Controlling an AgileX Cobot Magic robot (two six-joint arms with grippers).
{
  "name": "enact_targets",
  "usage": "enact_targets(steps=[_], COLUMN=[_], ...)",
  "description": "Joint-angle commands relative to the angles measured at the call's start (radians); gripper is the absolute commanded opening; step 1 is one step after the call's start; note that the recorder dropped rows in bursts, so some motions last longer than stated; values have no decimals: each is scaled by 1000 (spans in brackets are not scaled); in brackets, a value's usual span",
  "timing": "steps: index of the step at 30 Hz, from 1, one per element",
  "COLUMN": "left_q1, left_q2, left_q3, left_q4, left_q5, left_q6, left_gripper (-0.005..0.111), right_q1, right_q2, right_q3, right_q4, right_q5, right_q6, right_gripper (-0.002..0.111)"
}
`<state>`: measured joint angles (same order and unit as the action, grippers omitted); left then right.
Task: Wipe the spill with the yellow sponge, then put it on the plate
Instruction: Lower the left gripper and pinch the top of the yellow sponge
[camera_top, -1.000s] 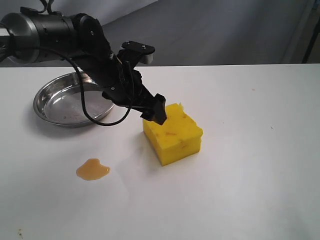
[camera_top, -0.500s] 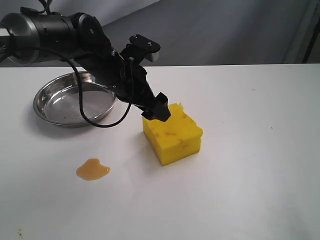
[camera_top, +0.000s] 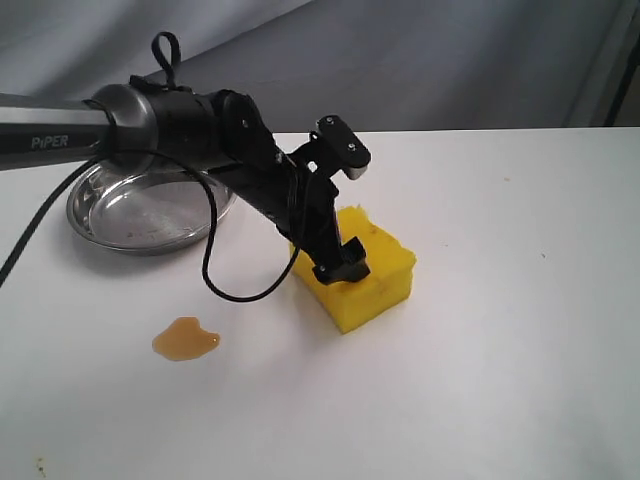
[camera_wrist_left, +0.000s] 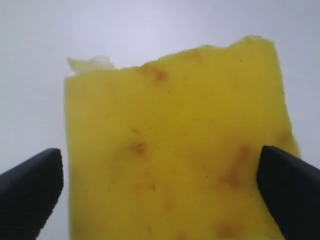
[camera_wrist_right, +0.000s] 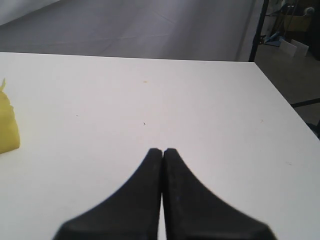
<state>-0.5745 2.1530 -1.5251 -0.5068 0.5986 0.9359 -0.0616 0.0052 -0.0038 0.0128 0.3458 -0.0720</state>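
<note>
In the exterior view, the left gripper (camera_top: 343, 258) is reaching down over the thick, bright yellow foam sponge (camera_top: 385, 272), which is sitting on the white table (camera_top: 500, 350). The small glossy amber-brown spill (camera_top: 185, 338) is lying well apart from the sponge, to the left and nearer the camera. The round shiny steel plate (camera_top: 92, 222) is resting farther back on the left.

In the left wrist view, the dark fingers (camera_wrist_left: 30, 187) are standing spread wide, one on either side of the sponge (camera_wrist_left: 175, 150). They are flanking the roughly square block and, by my reading, not yet squeezing it.

In the right wrist view, the right gripper (camera_wrist_right: 162, 151) is showing its tips pressed together with nothing between them. The sponge (camera_wrist_right: 7, 127) is showing only at the picture's edge, so the left arm is the nearer one.
</note>
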Motion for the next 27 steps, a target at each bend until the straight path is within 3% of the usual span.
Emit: enact_targets(steps=[1, 12, 14, 15, 23, 24, 27], left_q1=[-39, -55, -55, -55, -55, -55, -55], left_q2=[25, 92, 110, 119, 128, 128, 128], left_q3=[0, 0, 0, 0, 0, 0, 0], left_q4=[-8, -5, -3, 1, 19, 19, 19], left_q5=[-26, -22, -18, -16, -8, -8, -8], left_q6=[58, 61, 61, 65, 65, 65, 66], left_gripper=[104, 103, 94, 81, 6, 0, 0], right_q1=[2, 2, 2, 2, 2, 2, 2], right_q2=[-5, -5, -5, -5, -5, -5, -5], right_q3=[4, 4, 4, 4, 4, 4, 4], right_q4=[0, 0, 0, 0, 0, 0, 0], right_q5=[-3, -3, -3, -3, -3, -3, -3], right_q6=[1, 1, 1, 1, 1, 1, 1], right_gripper=[0, 0, 0, 0, 0, 0, 0])
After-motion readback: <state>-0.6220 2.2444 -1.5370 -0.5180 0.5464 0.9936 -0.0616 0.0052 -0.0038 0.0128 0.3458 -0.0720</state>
